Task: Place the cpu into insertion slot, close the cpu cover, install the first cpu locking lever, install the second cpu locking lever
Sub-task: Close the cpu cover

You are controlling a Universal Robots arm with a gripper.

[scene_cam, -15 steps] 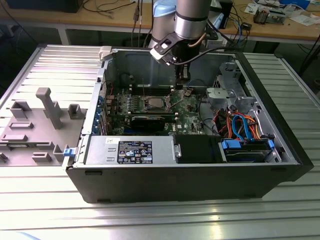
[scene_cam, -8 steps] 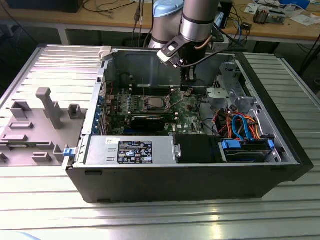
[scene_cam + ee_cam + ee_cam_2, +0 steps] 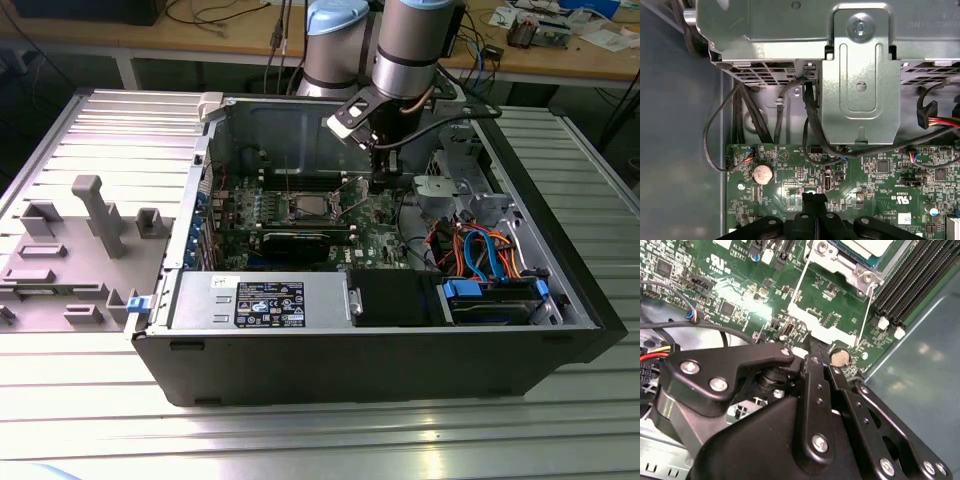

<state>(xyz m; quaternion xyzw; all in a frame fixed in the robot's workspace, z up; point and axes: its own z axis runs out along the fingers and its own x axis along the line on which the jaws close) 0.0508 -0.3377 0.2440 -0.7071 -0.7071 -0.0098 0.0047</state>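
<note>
While the gripper [image 3: 815, 199] hangs pinched shut, empty, near the seated cpu [image 3: 860, 246], you treat the locking lever [image 3: 866, 315] as thin springy wire, caught best near its free end.

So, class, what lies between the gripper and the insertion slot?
In the second wrist view, a stretch of green motherboard with small parts, flanked by two thin wire levers; a coin cell sits beside the gripper.
</note>
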